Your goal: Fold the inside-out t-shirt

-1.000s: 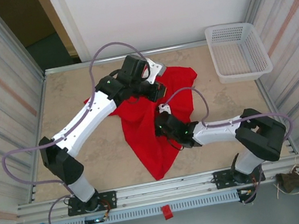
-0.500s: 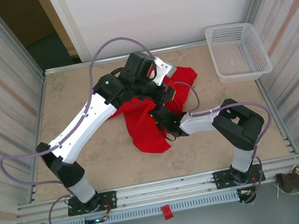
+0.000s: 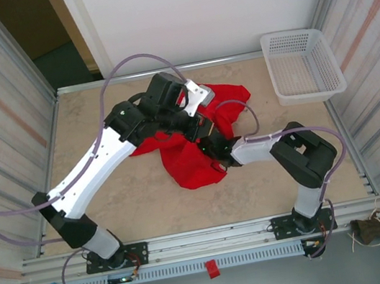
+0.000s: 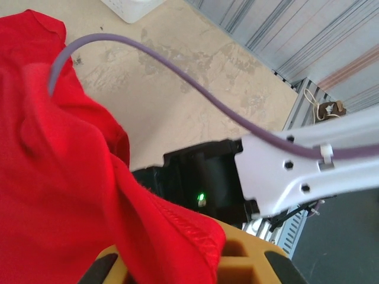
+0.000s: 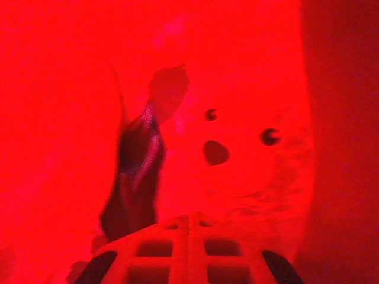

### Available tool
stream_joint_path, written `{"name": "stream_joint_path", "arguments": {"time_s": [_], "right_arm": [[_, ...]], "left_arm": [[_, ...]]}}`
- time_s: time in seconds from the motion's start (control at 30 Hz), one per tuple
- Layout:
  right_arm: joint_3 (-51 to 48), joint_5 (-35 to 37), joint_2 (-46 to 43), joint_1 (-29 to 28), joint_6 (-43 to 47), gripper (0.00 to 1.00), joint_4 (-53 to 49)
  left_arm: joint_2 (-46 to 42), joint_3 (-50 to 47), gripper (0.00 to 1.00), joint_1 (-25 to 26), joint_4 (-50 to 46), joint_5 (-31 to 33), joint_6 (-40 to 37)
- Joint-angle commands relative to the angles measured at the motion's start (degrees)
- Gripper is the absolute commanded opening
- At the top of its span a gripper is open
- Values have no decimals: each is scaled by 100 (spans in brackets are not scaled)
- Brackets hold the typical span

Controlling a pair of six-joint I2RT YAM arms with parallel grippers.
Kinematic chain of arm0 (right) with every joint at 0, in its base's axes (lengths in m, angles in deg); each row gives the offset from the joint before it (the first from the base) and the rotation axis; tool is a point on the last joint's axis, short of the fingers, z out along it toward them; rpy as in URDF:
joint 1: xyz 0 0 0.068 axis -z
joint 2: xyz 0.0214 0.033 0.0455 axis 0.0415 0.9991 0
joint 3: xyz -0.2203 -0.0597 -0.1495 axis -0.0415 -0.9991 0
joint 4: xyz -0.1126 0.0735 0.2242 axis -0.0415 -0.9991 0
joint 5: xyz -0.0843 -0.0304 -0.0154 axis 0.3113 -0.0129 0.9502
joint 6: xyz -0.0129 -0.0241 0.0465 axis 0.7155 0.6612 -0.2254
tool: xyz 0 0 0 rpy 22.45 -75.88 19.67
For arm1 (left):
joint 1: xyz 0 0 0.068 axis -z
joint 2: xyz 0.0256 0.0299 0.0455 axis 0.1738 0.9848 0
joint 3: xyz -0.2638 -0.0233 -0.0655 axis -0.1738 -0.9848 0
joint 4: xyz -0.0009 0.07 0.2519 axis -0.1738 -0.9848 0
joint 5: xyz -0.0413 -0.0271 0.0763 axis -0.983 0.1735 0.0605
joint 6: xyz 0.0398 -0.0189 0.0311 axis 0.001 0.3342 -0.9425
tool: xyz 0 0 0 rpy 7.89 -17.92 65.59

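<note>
The inside-out t-shirt lies bunched in a crumpled red heap at the middle of the tabletop, well apart from the white lattice basket in the far right corner; one part of the cloth spreads toward the far right, and a rounded lobe hangs toward the near edge.

The left arm stretches diagonally from its base at the near left to the far side of the heap; its left tool is raised high above the table. From the left wrist the red fabric drapes across the left tool, a stitched hem running over the yellow fingers; the jaws are clenched on that fold of the shirt. Beyond it show the bare tabletop, a corner of the basket, a purple cable, and the white link of the right arm with a small green light on its black housing.

The right arm is folded back sharply, forearm pointing left; the right tool is buried at the right edge of the heap, below the left tool. In the right wrist view the shirt hangs over the lens and tints everything red; the right tool shows at the bottom edge with its jaws clenched together; whether a fold is pinched between them I cannot tell.
</note>
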Motion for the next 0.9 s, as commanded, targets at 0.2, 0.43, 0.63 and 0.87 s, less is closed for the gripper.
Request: {"name": "stream_joint_path", "arguments": {"time_s": [0.2, 0.43, 0.63, 0.87], "right_arm": [[981, 43, 948, 393, -933, 0, -397], [1230, -223, 1111, 792, -844, 1, -719], [1174, -836, 1141, 958, -595, 22, -316], [1824, -1051, 1443, 904, -594, 46, -541]], "left_arm": [[155, 304, 0, 1353, 1642, -492, 1383], [-79, -429, 0, 1807, 2939, -600, 2189], [-15, -745, 0, 1820, 3493, -893, 2484], [203, -432, 0, 1632, 3801, -1110, 2579]]}}
